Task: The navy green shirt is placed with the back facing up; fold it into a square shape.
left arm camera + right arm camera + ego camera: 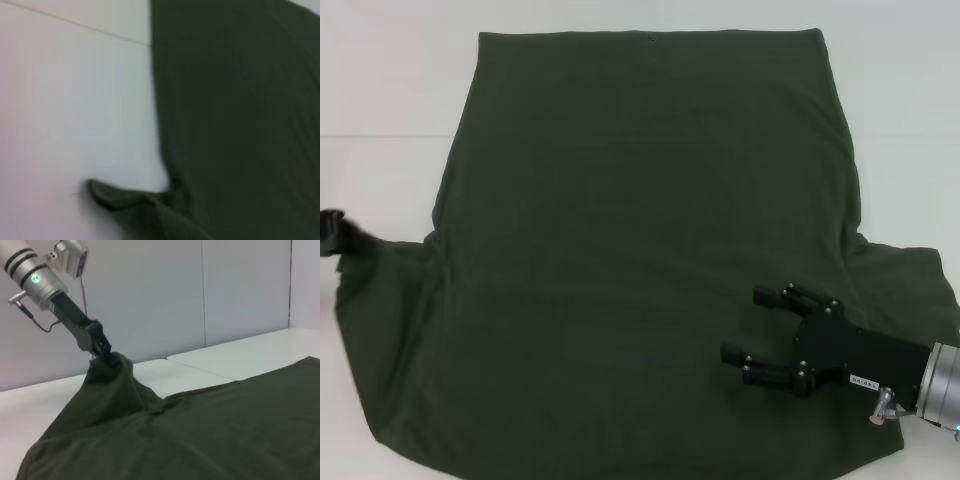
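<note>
Our left gripper (pixel 104 351) pinches the navy green shirt (pixel 640 250) by its left sleeve, lifted off the table (pixel 380 80). Our right gripper (pixel 752 330) hovers, fingers spread, over the shirt near its right sleeve.

Head cam looks straight down over the whole dark olive-green fabric shirt (pixel 640 250) on the white table (pixel 380 90). Left wrist cam sits close above its sleeve edge. Right wrist cam looks low across the cloth, catching the left hand (pixel 102 347).
</note>
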{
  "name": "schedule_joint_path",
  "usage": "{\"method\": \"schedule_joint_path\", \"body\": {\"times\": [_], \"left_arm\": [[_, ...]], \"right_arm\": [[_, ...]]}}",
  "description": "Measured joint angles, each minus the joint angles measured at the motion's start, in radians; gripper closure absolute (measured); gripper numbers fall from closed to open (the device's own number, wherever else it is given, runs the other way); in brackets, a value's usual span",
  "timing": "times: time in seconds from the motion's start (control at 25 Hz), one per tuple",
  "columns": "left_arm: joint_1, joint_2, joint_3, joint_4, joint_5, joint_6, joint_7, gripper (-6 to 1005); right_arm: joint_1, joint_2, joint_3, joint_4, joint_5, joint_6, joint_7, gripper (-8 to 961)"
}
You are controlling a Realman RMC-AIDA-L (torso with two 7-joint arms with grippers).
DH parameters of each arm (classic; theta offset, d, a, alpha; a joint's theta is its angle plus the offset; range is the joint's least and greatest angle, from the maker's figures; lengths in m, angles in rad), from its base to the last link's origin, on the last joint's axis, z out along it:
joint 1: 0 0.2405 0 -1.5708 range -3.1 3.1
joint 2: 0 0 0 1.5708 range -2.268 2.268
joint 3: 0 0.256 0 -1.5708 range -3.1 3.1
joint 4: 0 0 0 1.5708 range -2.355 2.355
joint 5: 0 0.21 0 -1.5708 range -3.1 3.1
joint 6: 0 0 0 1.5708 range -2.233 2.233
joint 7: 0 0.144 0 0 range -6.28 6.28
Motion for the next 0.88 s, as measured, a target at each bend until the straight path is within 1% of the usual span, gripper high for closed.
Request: {"method": "schedule_joint_path", "body": {"times": [0.12,0.24,0.36,0.52,0.6,0.76,0.88], "left_arm": [[-0.027,-0.02,-0.002,0.032,-0.002,0.039,-0.034,993],[-0.061,-0.04,-0.002,0.033,-0.005,0.067,-0.057,992],[-0.088,-0.078,0.005,0.028,-0.006,0.081,-0.058,992],[-0.095,-0.121,0.006,0.023,-0.006,0.065,-0.053,987],[-0.092,-0.138,0.005,0.011,-0.007,0.049,-0.051,984],[-0.075,-0.158,0.005,-0.033,-0.01,0.012,-0.041,965],[-0.053,-0.163,0.001,-0.063,-0.035,-0.015,-0.022,952]], "right_arm": [[0.0,0.0,0.0,0.0,0.0,0.001,0.0,21],[0.001,0.0,-0.001,0.0,0.0,0.001,0.0,21],[0.001,0.0,-0.001,0.0,0.0,0.001,0.0,22],[0.001,0.0,-0.001,0.0,0.0,0.002,0.0,22],[0.001,0.0,0.0,0.001,0.0,0.002,0.0,22],[0.0,0.0,0.0,0.001,0.0,0.002,0.0,22],[0.0,0.0,0.0,0.001,0.0,0.002,0.0,22]]}}
